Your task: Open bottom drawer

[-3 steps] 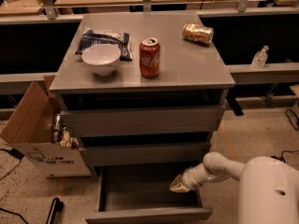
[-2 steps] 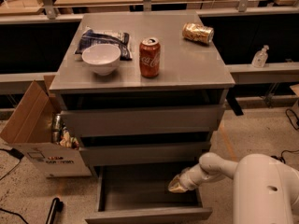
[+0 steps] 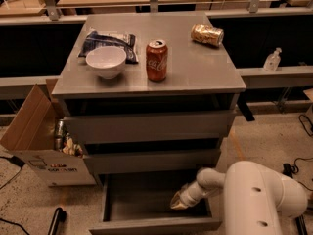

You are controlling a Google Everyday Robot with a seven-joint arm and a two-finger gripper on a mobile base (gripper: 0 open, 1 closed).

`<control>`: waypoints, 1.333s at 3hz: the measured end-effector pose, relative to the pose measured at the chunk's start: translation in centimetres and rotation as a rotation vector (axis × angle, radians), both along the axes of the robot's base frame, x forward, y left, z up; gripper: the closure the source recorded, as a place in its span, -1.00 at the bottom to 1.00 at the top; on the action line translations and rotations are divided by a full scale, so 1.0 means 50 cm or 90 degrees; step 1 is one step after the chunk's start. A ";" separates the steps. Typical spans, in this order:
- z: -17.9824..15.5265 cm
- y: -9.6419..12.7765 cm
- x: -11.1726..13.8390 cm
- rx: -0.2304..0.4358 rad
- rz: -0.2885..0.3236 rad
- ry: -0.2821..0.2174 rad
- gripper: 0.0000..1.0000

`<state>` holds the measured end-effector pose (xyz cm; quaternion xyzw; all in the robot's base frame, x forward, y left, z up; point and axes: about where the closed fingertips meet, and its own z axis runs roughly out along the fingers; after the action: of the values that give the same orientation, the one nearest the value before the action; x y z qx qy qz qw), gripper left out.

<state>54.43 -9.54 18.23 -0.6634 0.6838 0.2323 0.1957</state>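
Observation:
The bottom drawer (image 3: 146,225) of the grey cabinet stands pulled out toward me, its slim flat front low in the view and its grey tray (image 3: 142,199) showing inside. My gripper (image 3: 179,201) sits inside the drawer at its right side, just behind the front panel, at the end of my white arm (image 3: 259,195). The two taller drawer fronts (image 3: 146,126) above it are pushed in.
On the cabinet top (image 3: 195,67) stand a white bowl (image 3: 105,61), a red cola can (image 3: 156,60), a blue snack bag (image 3: 105,40) and a gold can lying on its side (image 3: 207,34). An open cardboard box (image 3: 39,146) with cans stands left of the cabinet.
My gripper has shifted a little left and lower inside the drawer. My arm's white housing has come further into view. The drawer stays pulled out.

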 end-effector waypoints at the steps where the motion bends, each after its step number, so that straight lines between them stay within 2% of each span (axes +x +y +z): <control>1: -0.037 0.010 -0.005 -0.004 0.037 0.006 1.00; 2: -0.049 0.020 -0.027 -0.002 0.077 0.023 1.00; 4: -0.057 0.042 -0.130 0.022 0.158 0.087 1.00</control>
<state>47.95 -7.42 15.39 -0.7222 0.6040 0.3111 0.1295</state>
